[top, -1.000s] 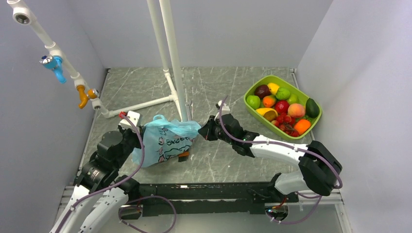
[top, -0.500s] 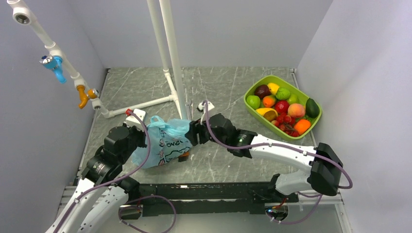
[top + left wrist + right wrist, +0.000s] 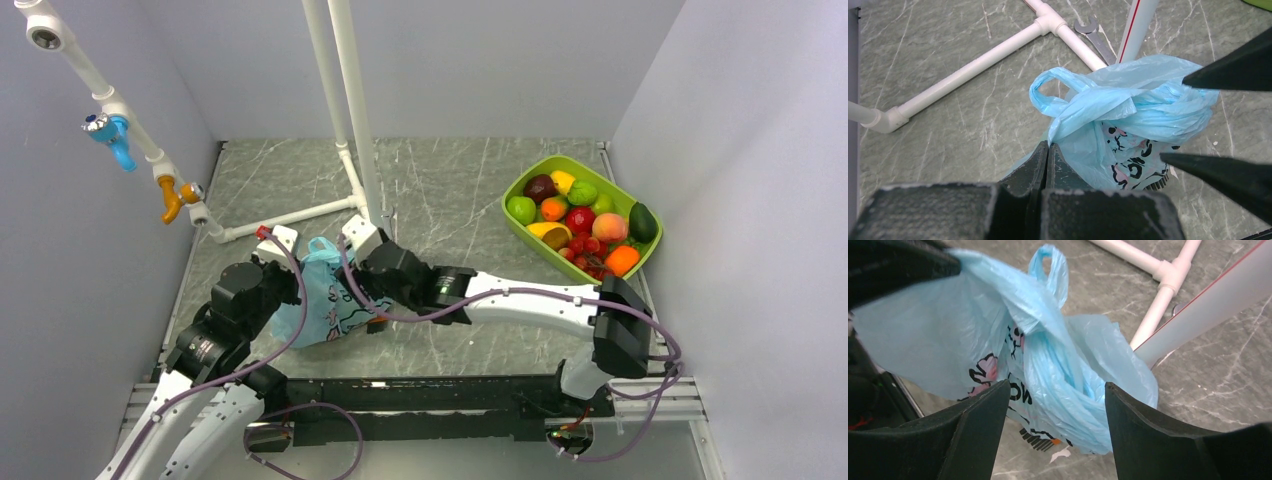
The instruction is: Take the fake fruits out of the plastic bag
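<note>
The light-blue plastic bag (image 3: pixel 325 300) hangs crumpled at the left of the table, its printed side toward the front. My left gripper (image 3: pixel 1048 147) is shut on a fold of the bag (image 3: pixel 1118 115) at its left side. My right gripper (image 3: pixel 1055 387) is open, and its two black fingers straddle the bunched upper part of the bag (image 3: pixel 1048 370) without pinching it. From above, the right gripper (image 3: pixel 348 283) sits against the bag's right side. Several fake fruits (image 3: pixel 580 215) lie in the lime-green tray. Anything inside the bag is hidden.
The lime-green tray (image 3: pixel 560 162) stands at the back right. A white pipe frame (image 3: pixel 300 213) with an upright pole (image 3: pixel 350 100) stands just behind the bag. A wrench (image 3: pixel 1093 35) lies at the pole's foot. Taps (image 3: pixel 115 135) stick out from the white pipe at the left.
My right gripper has opened and swung left from beside the bag until it is around its bunched top. The left gripper has kept its grip and shifted slightly.
</note>
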Robot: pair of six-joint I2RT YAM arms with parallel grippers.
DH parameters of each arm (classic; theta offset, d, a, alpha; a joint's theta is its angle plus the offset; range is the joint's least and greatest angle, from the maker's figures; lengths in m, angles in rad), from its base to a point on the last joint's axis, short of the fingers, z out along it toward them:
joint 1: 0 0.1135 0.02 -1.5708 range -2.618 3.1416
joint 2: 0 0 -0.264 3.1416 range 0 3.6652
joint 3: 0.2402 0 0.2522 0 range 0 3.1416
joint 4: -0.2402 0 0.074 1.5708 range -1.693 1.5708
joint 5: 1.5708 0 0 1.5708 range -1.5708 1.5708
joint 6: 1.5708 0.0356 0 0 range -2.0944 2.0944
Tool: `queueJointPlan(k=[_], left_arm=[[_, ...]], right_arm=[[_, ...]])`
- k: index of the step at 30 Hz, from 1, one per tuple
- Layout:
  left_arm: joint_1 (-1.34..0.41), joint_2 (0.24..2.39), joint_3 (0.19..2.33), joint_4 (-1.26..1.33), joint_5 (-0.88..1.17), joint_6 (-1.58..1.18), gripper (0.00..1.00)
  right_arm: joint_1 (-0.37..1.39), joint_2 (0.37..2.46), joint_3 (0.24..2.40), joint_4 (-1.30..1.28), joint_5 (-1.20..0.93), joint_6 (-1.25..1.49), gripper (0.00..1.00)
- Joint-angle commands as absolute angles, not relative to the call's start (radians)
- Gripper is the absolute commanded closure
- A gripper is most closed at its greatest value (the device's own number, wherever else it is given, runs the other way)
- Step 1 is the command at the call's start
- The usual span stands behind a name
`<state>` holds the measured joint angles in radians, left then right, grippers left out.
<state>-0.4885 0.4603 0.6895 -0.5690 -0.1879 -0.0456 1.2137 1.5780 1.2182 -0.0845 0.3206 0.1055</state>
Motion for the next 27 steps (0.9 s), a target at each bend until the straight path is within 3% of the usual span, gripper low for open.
queueJointPlan(k=[1,4,8,14,19,22,23,24,25,27], left_arm=[[-0.488,0.45,0.713,-0.542,-0.177,-0.042,1.0],[-0.489,0.44,0.712,-0.541,-0.183,-0.042,1.0],[-0.489,0.433,0.716,-0.551,-0.217,-0.05,1.0],[-0.489,0.381,0.717,-0.565,-0.315,-0.071,1.0],[-0.489,0.305,0.704,-0.556,-0.365,-0.08,1.0],[-0.489,0.274,0.694,-0.544,-0.353,-0.083,1.0],[-0.489,0.269,0.695,-0.541,-0.338,-0.083,0.96],[-0.488,0.266,0.693,-0.537,-0.322,-0.083,0.87],[-0.488,0.266,0.689,-0.528,-0.3,-0.082,0.68],[-0.488,0.274,0.681,-0.509,-0.238,-0.075,0.46]], right_arm=[[1.245,1.623,1.278,-0.107,0.484,0.061,0.28],[1.248,1.648,1.265,-0.092,0.551,0.077,0.33],[1.249,1.622,1.21,-0.075,0.645,0.135,0.62],[1.24,1.448,1.005,0.087,0.628,0.2,0.86],[1.18,1.32,0.838,0.234,0.466,0.296,1.0],[1.158,1.293,0.799,0.305,0.371,0.292,1.0],[1.158,1.297,0.808,0.306,0.357,0.279,1.0],[1.158,1.303,0.825,0.292,0.348,0.267,1.0],[1.158,1.313,0.842,0.272,0.346,0.265,1.0],[1.158,1.317,0.856,0.244,0.343,0.269,1.0]])
